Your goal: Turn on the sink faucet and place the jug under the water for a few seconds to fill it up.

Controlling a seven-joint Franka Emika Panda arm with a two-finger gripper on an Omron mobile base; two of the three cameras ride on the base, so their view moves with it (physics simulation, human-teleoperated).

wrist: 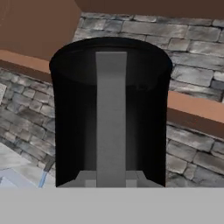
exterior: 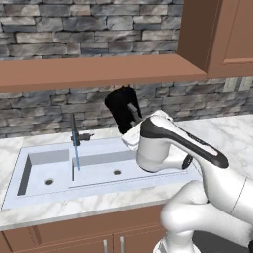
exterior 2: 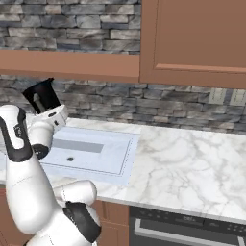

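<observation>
While water (exterior: 77, 159) runs in a thin blue line from the faucet (exterior: 75, 131) into the sink (exterior: 34, 167), the gripper (exterior: 132, 117) holds the black jug (exterior: 122, 107) clamped between its fingers, lifted above the sink's right basin, well right of the stream. A brown ledge (exterior: 99, 70) hangs just over the jug. Right of the sink, marble counter (exterior 2: 192, 163) spreads wide.

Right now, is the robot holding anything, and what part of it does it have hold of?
Yes. Its hand holds the black jug, lifted above the sink. In the hand view one finger lies flat against the jug's side wall.
</observation>
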